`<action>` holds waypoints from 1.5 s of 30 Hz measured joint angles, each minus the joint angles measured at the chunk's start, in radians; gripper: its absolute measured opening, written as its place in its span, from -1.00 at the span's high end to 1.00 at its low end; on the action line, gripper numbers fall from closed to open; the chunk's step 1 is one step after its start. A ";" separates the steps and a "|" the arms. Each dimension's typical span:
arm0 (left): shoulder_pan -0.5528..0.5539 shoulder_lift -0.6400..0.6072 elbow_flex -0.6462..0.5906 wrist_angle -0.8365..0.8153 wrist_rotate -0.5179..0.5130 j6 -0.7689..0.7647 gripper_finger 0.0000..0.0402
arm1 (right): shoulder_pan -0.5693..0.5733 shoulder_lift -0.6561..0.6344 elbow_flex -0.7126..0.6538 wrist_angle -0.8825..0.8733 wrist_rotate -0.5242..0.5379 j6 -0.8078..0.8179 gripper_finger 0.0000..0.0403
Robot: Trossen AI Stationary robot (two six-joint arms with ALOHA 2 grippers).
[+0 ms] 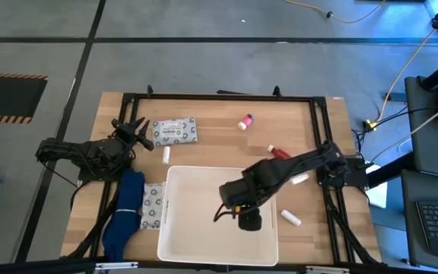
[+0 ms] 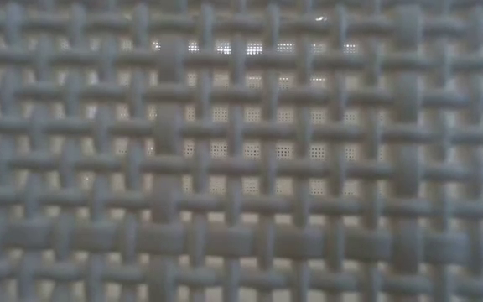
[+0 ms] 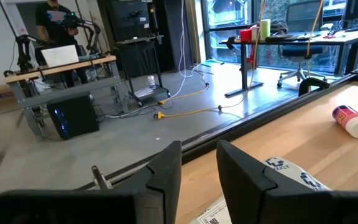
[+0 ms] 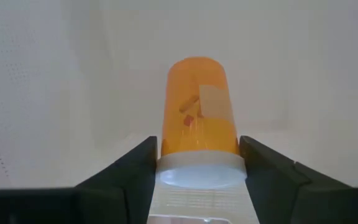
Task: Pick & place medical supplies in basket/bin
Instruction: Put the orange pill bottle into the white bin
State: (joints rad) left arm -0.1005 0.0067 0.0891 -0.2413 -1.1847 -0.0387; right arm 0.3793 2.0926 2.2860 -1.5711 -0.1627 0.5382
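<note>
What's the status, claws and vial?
Right claw over the white bin, shut on the white-capped vial. Left claw parked at table's left beside a patterned packet, holding nothing. Drop path looks clear.

Packet (image 3: 284,171) beside left gripper's fingers: dark print, partly legible, letters like "AXLY"; reading uncertain. A printed code square shows at its 7 o'clock. Nothing else readable.

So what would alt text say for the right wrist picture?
An orange vial is clamped between the right pincer's two dark fingers, orange end pointing away, white collar at the grip. Behind it is only the white bin's inside.
</note>
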 joint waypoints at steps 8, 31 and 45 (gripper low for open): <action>0.000 0.000 0.000 0.000 0.000 0.000 0.51 | -0.033 0.127 0.000 0.000 -0.159 -0.006 -0.03; 0.000 0.000 0.000 -0.001 0.000 -0.003 0.51 | -0.080 0.349 -0.001 0.000 -0.348 0.076 -0.03; 0.000 0.000 0.000 -0.001 0.000 0.000 0.51 | -0.067 0.356 -0.001 0.000 -0.326 0.061 -0.03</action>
State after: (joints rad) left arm -0.1008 0.0065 0.0891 -0.2424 -1.1849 -0.0391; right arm 0.3119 2.4481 2.2849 -1.5711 -0.4885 0.5987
